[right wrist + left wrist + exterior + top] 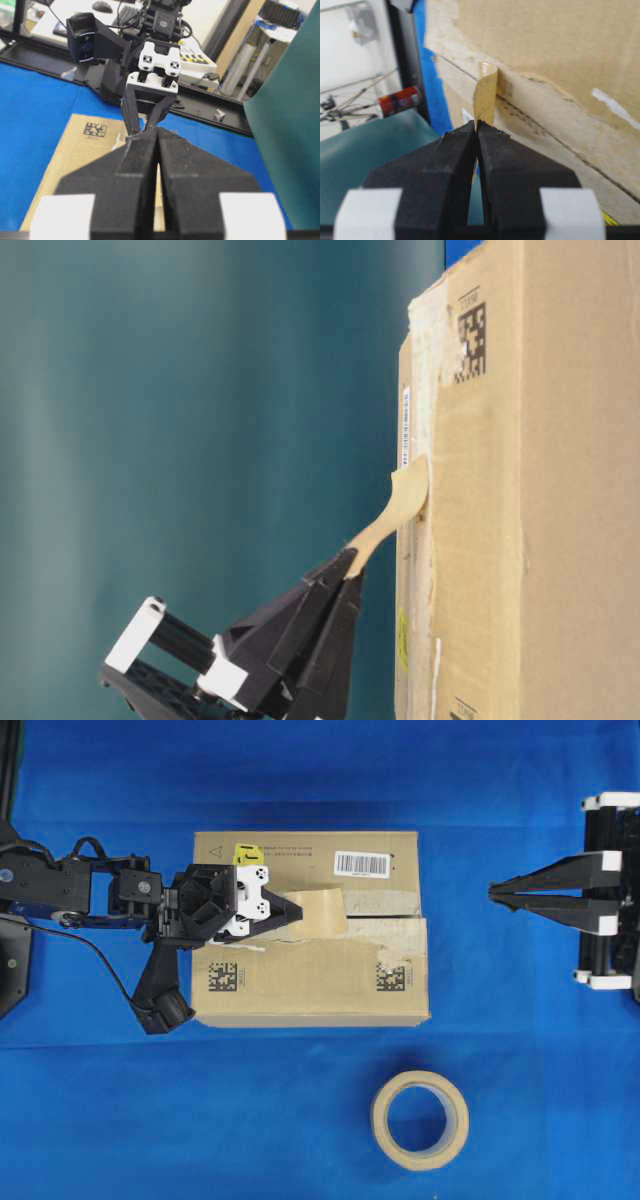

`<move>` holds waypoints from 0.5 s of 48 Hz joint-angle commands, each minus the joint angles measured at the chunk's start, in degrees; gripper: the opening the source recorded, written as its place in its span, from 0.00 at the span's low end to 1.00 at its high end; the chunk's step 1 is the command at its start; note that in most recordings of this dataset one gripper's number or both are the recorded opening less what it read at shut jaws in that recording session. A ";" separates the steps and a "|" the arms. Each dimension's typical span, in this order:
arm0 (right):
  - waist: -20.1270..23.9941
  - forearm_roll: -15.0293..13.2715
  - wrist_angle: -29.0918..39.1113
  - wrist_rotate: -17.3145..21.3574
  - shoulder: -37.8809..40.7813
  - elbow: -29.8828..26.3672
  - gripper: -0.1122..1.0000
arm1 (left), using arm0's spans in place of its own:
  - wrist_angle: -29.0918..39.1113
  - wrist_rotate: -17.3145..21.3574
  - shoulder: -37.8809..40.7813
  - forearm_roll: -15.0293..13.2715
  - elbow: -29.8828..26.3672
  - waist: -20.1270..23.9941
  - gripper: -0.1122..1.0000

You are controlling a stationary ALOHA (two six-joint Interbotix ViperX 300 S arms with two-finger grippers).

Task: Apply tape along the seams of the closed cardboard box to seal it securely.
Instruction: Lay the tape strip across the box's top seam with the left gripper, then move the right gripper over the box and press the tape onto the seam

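The brown cardboard box (300,985) lies in the middle of the blue cloth. Its seam (400,917) runs along the top between the flaps, edged with worn old tape. My left gripper (302,910) hovers over the left half of the box top, shut on one end of a small tan piece of tape (328,912). In the table-level view the tape (400,502) slants from the left gripper (350,558) to the box (540,490), its far end touching the top beside the seam. My right gripper (492,892) is shut and empty, off the box's right side.
A beige tape roll (420,1120) lies on the cloth in front of the box. The box top carries a yellow sticker (247,853) and a white barcode label (361,864). A red can (399,100) sits beyond the table edge.
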 commanded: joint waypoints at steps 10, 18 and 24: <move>-0.09 0.26 -4.83 0.97 5.45 -2.55 0.10 | 2.90 0.70 -0.53 -0.09 -1.32 0.70 0.12; -0.09 2.29 -5.89 0.97 10.02 -4.66 0.10 | 3.52 0.70 -0.53 -0.09 -1.23 0.79 0.12; -0.09 3.96 -7.12 1.05 14.06 -6.68 0.10 | 3.52 0.79 -0.53 -0.09 -1.32 0.70 0.12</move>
